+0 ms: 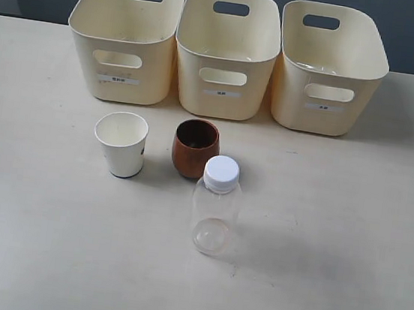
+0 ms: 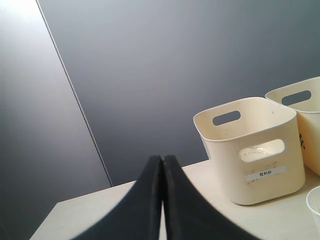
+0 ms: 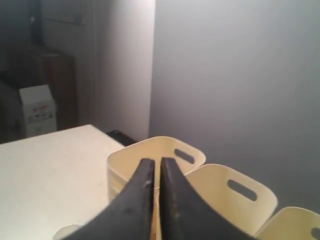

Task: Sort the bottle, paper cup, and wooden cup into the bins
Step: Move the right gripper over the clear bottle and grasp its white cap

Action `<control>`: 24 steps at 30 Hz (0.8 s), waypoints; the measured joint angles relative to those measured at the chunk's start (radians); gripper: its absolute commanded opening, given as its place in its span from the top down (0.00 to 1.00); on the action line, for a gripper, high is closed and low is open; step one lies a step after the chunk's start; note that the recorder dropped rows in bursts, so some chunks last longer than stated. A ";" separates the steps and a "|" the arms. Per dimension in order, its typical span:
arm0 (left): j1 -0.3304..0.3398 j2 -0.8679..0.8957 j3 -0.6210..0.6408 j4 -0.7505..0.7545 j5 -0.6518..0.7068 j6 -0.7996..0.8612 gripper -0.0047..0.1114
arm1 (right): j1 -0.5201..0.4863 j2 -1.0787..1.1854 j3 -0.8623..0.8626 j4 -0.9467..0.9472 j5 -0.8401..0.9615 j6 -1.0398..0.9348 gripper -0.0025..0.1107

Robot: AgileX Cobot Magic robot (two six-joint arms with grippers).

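Observation:
Three cream bins stand in a row at the back of the table: left [image 1: 124,39], middle [image 1: 226,51], right [image 1: 329,68]. In front of them the white paper cup [image 1: 121,143] stands upright. Beside it on the right is the brown wooden cup [image 1: 195,148], and the clear bottle [image 1: 216,206] with a white cap stands nearest the camera. Only a dark bit of my right arm shows in the exterior view, at the top right corner. My left gripper [image 2: 163,159] is shut and empty, with a bin [image 2: 250,150] and the paper cup's rim [image 2: 315,202] off to one side. My right gripper [image 3: 153,162] is shut, empty, in front of the bins [image 3: 150,155].
A dark grey wall runs behind the bins. A white carton [image 3: 37,110] and dark furniture stand beyond the table's edge in the right wrist view. Bare tabletop [image 1: 347,240] lies around the three objects.

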 measured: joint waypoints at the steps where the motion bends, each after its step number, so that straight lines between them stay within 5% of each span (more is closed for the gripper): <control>1: 0.000 0.000 0.000 0.000 0.000 0.000 0.96 | 0.028 0.009 -0.010 -0.022 0.000 0.008 0.98; 18: 0.000 0.000 0.000 0.000 0.000 0.000 0.96 | 0.621 0.240 -0.057 -0.341 0.376 0.227 0.98; 21: 0.000 0.000 0.000 0.000 0.000 0.000 0.96 | 0.626 0.296 -0.057 -0.341 0.444 0.227 0.75; 24: 0.000 0.000 0.000 0.000 0.000 0.000 0.96 | 0.626 0.337 -0.057 -0.341 0.443 0.265 0.29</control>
